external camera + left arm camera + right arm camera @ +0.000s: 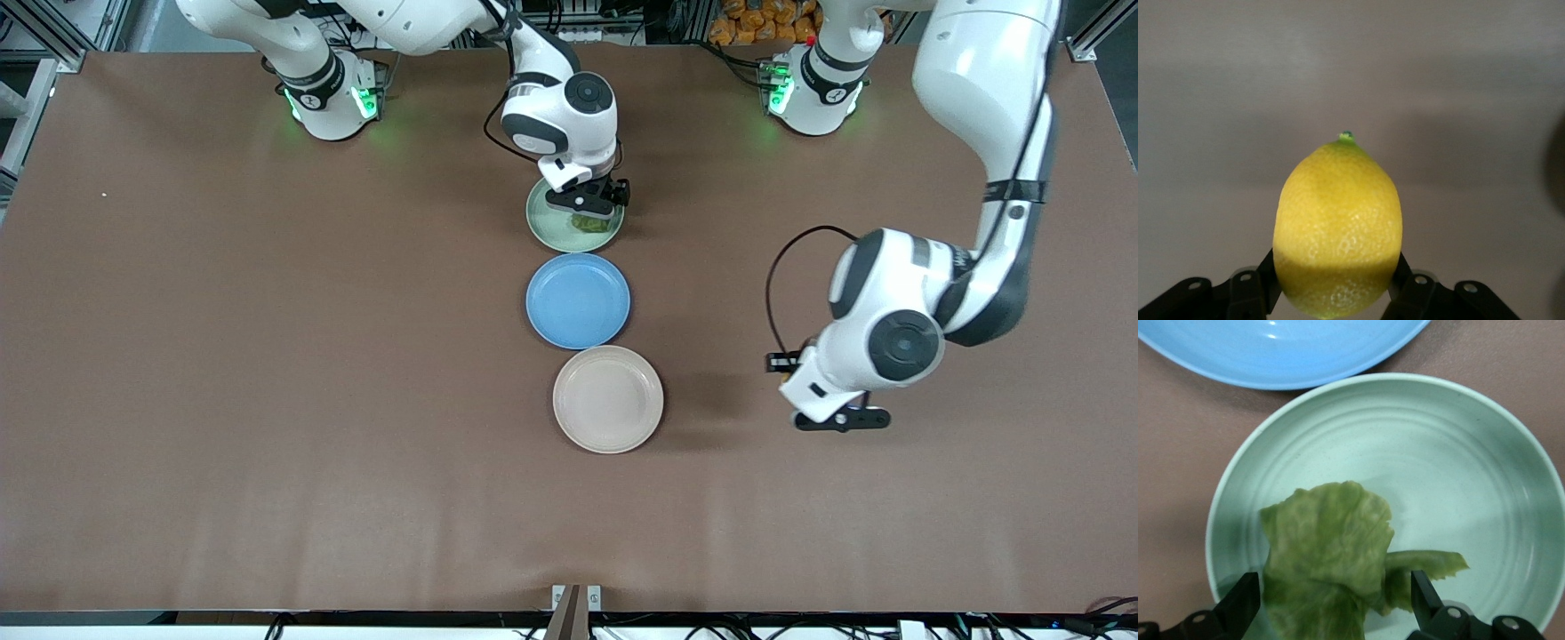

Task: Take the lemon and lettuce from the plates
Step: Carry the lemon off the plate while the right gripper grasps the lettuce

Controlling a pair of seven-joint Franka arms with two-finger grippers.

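— Where is the right gripper [594,203]?

— It is low over the pale green plate [544,222], its fingers spread on both sides of the lettuce [1331,553], which is over that plate.

— And in the middle of the table?

— The blue plate [578,300] comes next in the row, then the beige plate [608,399], nearest to the front camera.

— The left gripper [840,418]?

— It hangs over bare table toward the left arm's end, pinching the lemon [1337,230] between its fingers.
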